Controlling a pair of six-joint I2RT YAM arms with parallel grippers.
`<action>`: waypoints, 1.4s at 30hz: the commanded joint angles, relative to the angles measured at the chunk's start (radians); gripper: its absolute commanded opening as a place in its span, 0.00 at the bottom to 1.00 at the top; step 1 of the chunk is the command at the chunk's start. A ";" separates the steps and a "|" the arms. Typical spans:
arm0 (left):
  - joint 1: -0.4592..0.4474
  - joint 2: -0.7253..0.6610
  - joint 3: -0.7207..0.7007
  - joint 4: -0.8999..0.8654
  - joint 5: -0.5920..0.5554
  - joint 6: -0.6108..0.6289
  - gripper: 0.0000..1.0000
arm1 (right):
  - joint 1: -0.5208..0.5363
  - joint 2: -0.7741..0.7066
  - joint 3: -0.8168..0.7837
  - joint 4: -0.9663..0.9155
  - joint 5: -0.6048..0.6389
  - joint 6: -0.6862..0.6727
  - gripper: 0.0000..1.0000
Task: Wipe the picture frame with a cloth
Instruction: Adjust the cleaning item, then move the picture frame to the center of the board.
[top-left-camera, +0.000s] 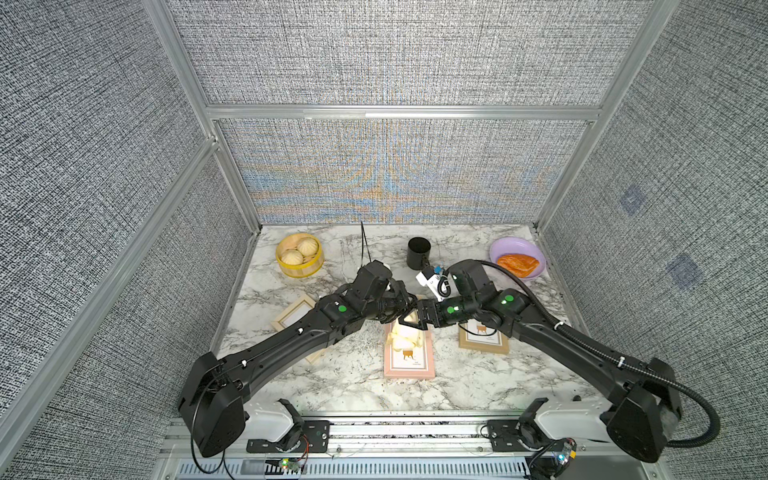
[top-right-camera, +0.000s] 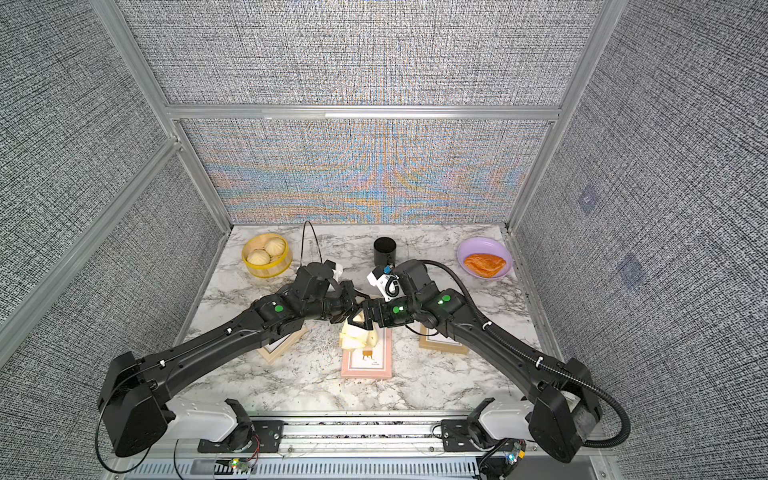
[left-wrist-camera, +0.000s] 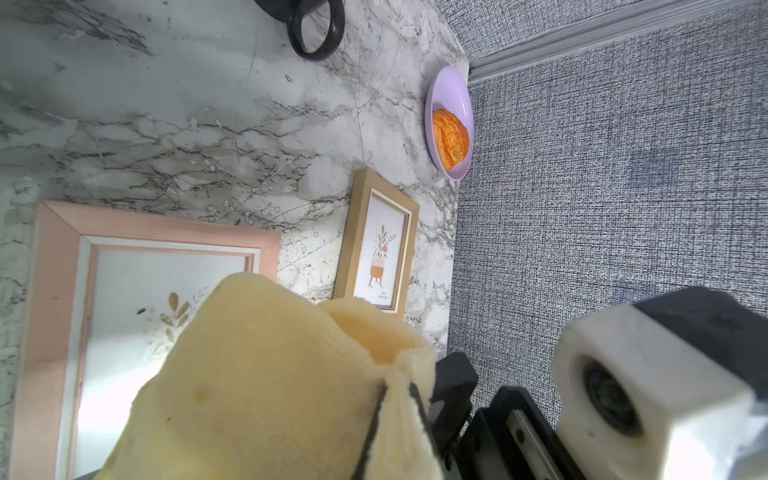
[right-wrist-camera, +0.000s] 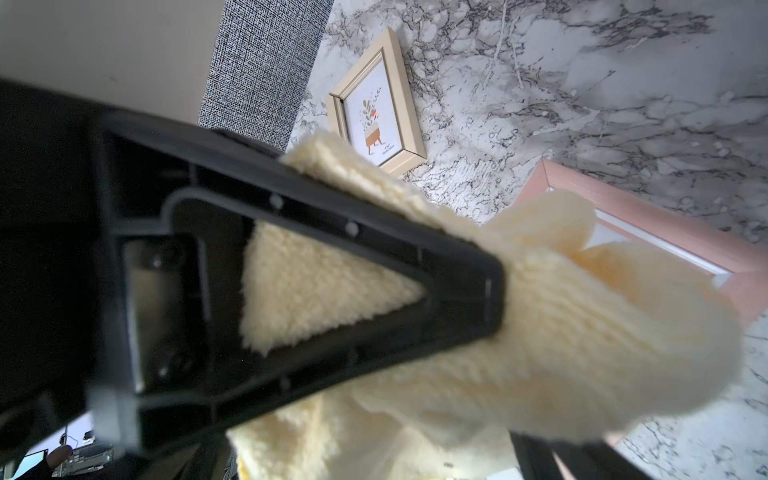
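left gripper (top-left-camera: 407, 308): clamped | right gripper (top-left-camera: 410, 322): jaws wide | tip to tip

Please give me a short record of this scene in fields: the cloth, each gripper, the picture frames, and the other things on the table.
cloth: pale yellow, bunched, over the far end of the pink frame
left gripper: jaws shut on the cloth
right gripper: jaws open, cloth between them
other frames: beige frame on the robot's left; brown frame on its right
far edge: steamer basket with buns; black mug; purple plate with orange pastry
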 joint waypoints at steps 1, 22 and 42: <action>-0.008 -0.012 -0.007 0.077 0.031 -0.043 0.00 | 0.013 0.003 -0.006 0.088 0.073 0.020 0.99; -0.043 -0.082 -0.140 0.217 0.061 -0.240 0.00 | 0.050 -0.032 -0.048 0.273 0.334 -0.015 0.24; 0.063 -0.226 -0.127 -0.223 -0.094 0.031 0.87 | -0.068 -0.195 -0.096 -0.246 0.326 -0.096 0.00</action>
